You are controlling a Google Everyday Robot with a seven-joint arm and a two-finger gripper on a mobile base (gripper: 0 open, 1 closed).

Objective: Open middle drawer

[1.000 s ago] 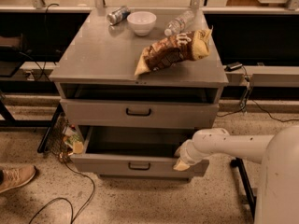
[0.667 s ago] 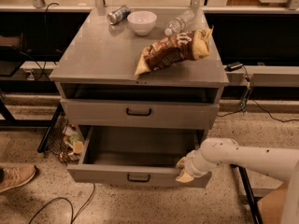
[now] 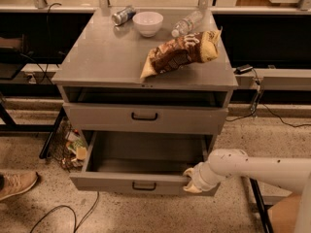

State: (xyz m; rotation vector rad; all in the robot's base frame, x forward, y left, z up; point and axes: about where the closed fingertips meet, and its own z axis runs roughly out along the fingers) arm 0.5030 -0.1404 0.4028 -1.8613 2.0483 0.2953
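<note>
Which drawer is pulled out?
The lower drawer, grey inside showing, claw at its right front corner; the upper drawer sits nearly closed.

Smooth plastic gripper (image 3: 192, 181) at front of matt metal middle drawer (image 3: 108, 182).

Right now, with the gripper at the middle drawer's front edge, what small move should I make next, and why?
Probably back the gripper away from the middle drawer. The drawer stands well out of the cabinet with its grey inside showing, so opening looks done; the gripper sits at the front panel's right end, well right of the handle.
</note>
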